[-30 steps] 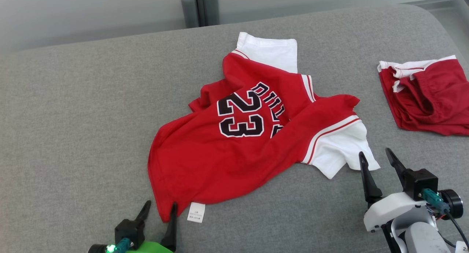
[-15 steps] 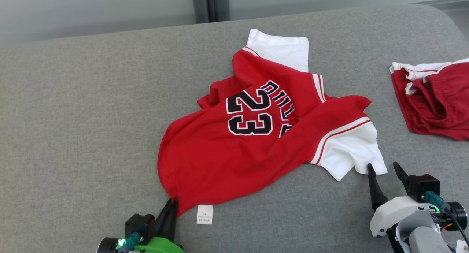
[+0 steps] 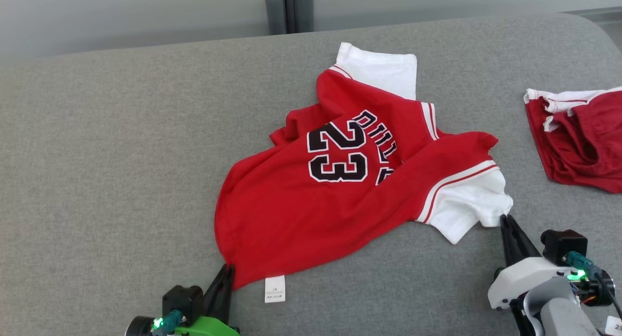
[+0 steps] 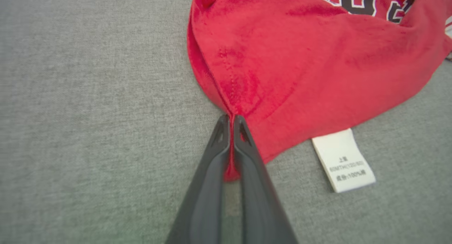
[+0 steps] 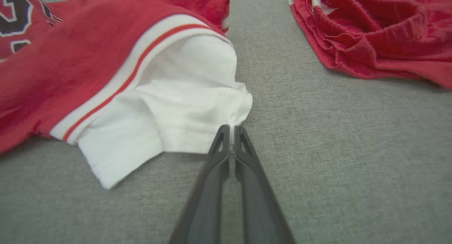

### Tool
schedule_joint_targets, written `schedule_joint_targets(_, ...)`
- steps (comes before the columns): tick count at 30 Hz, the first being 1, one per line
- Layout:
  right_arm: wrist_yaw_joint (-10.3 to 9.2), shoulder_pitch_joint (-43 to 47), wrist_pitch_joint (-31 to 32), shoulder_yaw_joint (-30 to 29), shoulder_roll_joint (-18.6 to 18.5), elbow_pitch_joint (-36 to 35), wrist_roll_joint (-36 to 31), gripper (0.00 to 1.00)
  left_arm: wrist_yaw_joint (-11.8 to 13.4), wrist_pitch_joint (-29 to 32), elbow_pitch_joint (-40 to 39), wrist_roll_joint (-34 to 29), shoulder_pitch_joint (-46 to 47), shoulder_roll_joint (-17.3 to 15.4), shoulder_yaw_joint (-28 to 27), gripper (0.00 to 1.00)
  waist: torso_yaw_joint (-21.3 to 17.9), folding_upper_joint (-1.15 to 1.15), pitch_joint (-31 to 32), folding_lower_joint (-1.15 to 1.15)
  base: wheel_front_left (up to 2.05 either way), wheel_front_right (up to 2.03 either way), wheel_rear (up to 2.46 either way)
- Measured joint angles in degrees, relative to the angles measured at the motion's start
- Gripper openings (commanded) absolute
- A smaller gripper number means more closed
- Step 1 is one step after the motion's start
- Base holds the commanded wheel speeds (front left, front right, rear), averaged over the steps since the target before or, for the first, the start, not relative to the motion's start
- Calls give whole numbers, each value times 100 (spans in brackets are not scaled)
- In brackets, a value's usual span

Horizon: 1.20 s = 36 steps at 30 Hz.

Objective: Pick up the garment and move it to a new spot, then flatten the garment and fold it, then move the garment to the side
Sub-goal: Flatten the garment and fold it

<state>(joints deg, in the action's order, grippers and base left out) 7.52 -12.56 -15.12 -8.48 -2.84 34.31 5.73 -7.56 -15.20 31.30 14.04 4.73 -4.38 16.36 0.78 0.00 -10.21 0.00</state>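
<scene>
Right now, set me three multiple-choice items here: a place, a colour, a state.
1. The white label lies: A) beside the left gripper, at the jersey's hem; B) on the floor; C) tucked out of sight.
2. The sleeve pinched by the right gripper is: A) red; B) white; C) black.
3. The left gripper's jaws are: A) wide open; B) shut on nothing; C) shut on the jersey's red corner.
Answers: A, it lies just beside that gripper; B, white cloth meets its tips; C, red cloth runs between the closed jaws.
</scene>
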Motion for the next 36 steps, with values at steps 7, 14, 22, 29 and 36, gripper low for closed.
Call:
schedule_joint_targets(7, 1, 25, 4, 185, 1, -1210, 369, 0, 1, 7, -595, 64, -34, -11, -156, 0, 17, 0, 139, 0, 0, 0, 0)
schedule_joint_targets(14, 1, -182, 4, 226, 2, -2763, 757, 0, 1, 8, -1780, 318, 212, -170, -338, 0, 19, 0, 319, 0, 0, 0, 0)
schedule_joint_targets(22, 0, -972, 4, 214, -391, -4042, 912, 0, 1, 8, -3085, 580, 1131, -900, -589, 0, 5, 0, 600, 0, 0, 0, 0)
schedule_joint_targets(29, 1, -2192, 4, 509, -1345, -4191, 876, 0, 1, 70, -3400, 1057, 2547, -1839, -554, 0, -27, 0, 591, 0, 0, 0, 0)
schedule_joint_targets(36, 1, -3849, 302, 889, -1869, -3254, 679, 0, 1, 460, -2663, 1265, 4003, -2318, -477, 0, -43, 0, 167, 0, 0, 0, 0)
